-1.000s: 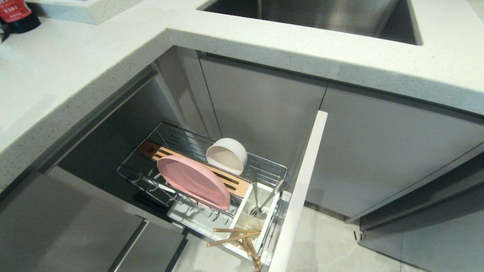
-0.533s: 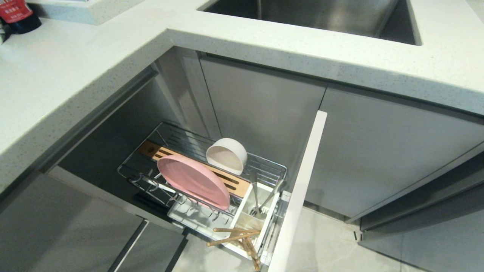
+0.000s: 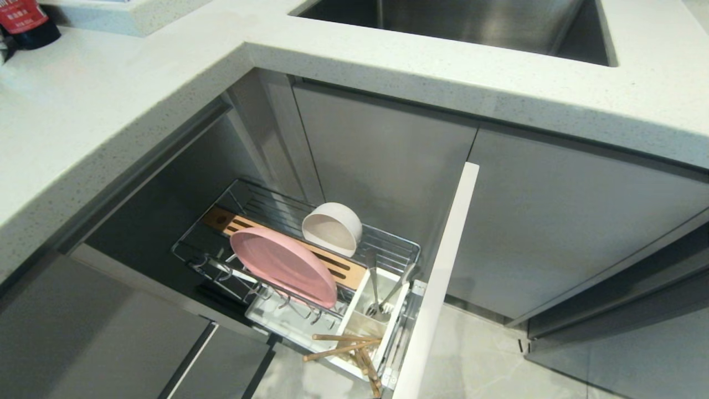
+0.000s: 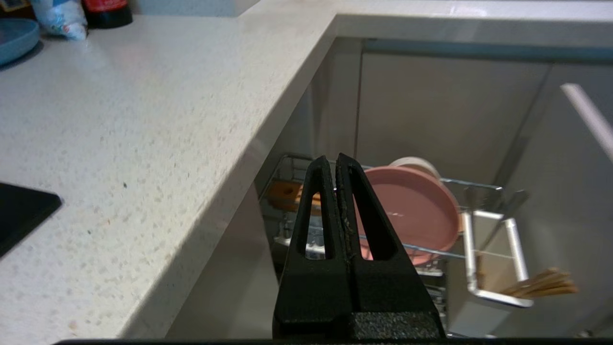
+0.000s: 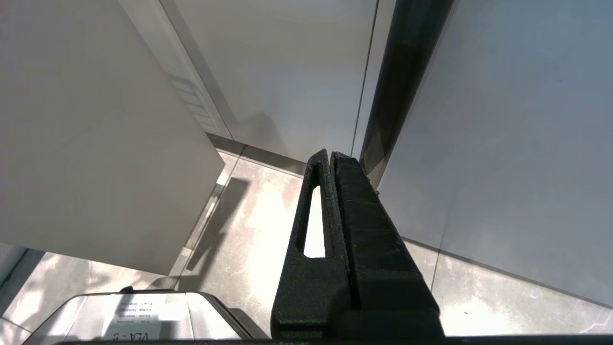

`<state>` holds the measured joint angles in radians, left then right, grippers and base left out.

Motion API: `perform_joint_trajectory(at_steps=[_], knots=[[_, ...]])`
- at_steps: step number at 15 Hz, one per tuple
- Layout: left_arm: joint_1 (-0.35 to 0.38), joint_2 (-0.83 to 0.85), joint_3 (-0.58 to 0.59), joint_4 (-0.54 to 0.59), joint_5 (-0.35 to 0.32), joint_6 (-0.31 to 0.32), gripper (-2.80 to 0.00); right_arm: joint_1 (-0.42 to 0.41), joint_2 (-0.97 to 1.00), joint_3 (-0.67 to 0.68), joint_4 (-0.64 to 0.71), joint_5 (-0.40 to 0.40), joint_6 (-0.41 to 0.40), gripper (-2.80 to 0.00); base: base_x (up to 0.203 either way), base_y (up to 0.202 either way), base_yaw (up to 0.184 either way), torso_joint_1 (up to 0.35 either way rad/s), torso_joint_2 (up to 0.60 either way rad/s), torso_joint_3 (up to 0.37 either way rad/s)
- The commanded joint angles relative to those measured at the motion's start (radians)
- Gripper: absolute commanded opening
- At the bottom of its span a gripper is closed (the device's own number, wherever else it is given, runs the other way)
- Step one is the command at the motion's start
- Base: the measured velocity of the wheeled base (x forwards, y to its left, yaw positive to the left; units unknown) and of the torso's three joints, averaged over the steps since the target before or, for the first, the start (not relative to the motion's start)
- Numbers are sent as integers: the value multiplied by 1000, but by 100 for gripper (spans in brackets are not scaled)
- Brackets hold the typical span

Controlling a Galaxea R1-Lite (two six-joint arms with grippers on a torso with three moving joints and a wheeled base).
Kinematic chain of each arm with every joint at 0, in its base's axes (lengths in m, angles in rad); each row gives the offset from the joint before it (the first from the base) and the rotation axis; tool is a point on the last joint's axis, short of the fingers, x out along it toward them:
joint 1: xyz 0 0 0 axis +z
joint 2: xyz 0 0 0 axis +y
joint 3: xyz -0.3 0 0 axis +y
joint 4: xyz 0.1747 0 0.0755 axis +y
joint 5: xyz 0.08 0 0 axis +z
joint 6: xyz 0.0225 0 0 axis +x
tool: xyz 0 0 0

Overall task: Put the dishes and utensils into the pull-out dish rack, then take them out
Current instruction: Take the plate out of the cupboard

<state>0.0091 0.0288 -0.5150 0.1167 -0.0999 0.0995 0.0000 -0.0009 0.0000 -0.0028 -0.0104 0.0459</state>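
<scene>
Hanging empty, left gripper (image 4: 336, 160) has fingers pressed together; pink plate (image 3: 282, 266) stands on edge mid-frame in the dish rack (image 3: 260, 205).

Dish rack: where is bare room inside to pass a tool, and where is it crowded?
Free: the wire floor at the back end of the dish rack, beyond the wooden strip. Crowded: pink plate, white bowl, and the caddy with spoon and chopsticks.
</scene>
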Motion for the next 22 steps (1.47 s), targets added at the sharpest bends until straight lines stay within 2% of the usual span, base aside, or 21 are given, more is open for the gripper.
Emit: perform_joint_trajectory(at_steps=[1,3,5,6,7,12,15,22], knots=[[0,-26,197,-175,28,8,-280,0,1,0,0,0,0,-280,0,0,0,0,0,0],[0,-27,403,-376,68,41,-280,0,1,0,0,0,0,-280,0,0,0,0,0,0],[0,-27,515,-474,88,100,-280,0,1,0,0,0,0,-280,0,0,0,0,0,0],[0,-27,518,-455,94,117,-280,0,1,0,0,0,0,-280,0,0,0,0,0,0],[0,-27,516,-389,98,121,-280,0,1,0,0,0,0,-280,0,0,0,0,0,0],[0,-27,515,-165,93,118,-280,1,1,0,0,0,0,-280,0,0,0,0,0,0],[0,-27,515,-119,47,109,-280,0,1,0,0,1,0,-280,0,0,0,0,0,0],[0,-27,515,-101,59,4,-280,0,1,0,0,0,0,-280,0,0,0,0,0,0]])
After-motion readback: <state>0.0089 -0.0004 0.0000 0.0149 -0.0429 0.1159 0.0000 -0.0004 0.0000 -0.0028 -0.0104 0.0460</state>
